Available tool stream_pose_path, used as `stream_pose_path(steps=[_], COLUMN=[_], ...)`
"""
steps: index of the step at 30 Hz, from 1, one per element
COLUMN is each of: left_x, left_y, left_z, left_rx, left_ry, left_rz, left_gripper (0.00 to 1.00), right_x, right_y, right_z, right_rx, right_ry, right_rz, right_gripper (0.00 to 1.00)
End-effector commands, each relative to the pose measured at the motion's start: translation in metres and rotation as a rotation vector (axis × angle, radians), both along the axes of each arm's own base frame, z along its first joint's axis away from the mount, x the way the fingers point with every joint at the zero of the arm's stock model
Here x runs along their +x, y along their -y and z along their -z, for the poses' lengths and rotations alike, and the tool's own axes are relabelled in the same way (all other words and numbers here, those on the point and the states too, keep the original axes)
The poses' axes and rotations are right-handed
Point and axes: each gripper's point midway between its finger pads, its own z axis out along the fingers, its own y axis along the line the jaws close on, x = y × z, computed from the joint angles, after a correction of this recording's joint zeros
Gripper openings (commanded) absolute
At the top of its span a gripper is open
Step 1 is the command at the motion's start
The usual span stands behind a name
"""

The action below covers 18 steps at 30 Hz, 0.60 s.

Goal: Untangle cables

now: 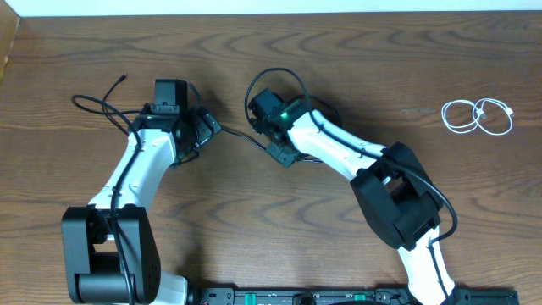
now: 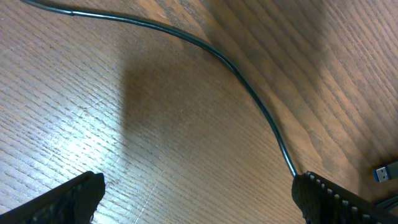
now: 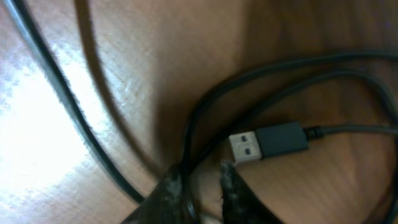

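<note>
Now, on the wooden tabletop point(image 1: 381, 51) the cables lie in three places. The white cable point(image 1: 478, 115) sits coiled in two small loops at the far right, well apart from both arms. One black cable point(image 1: 89, 100) trails off to the left of the left arm, its small plug end pointing toward the far side. More black cord lies in the middle, between and beneath the two arms.

The left claw point(image 2: 199, 183) stands wide, with only the tips of its fingers point(image 2: 74, 199) showing at the bottom corners of its wrist view. The black cable curves across the wood between them without touching the left finger, then runs down to the tip of the right finger. A blue-tipped plug point(image 2: 385, 171) is cut off by the right edge of that view.

The right claw point(image 3: 202, 177) is narrow, its fingers point(image 3: 174, 193) close together at the bottom of a blurred wrist view. Looped strands of a black cord point(image 3: 186, 134) drop into the gap beside the left finger, but I cannot tell whether they are pinched or merely pass through. A USB plug point(image 3: 268, 143) lies just beyond the fingertips, its metal end facing left. Another black strand point(image 3: 62, 93) crosses the left of that view. From overhead, the arms hide where the middle strands cross.
</note>
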Motion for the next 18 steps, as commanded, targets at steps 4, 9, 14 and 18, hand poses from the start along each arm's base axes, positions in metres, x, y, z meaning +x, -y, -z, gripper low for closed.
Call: stream_pose_path(steps=[4,9,14,18], left_x=[-0.002,-0.002,-0.002,-0.002], left_y=[-0.002,-0.002,-0.002,-0.002], left_z=[0.000,0.000,0.000,0.000], left_rx=[0.005,0.005,0.005,0.005], left_ry=[-0.003,-0.003,-0.003,-0.003], left_rz=[-0.005,-0.005,-0.005,-0.005], left_gripper=[1.00,1.00,1.00,1.00], right_x=[0.008,0.008,0.001,-0.004], right_y=[-0.009,-0.008,-0.002,0.006], right_z=[-0.001,0.000,0.009,0.017], right_rx=[0.043,0.043,0.025,0.008], right_ry=[0.009,0.009,-0.013,-0.032], right_rz=[-0.011,-0.010,-0.008,-0.003], right_gripper=[0.26,0.25,0.24,0.19])
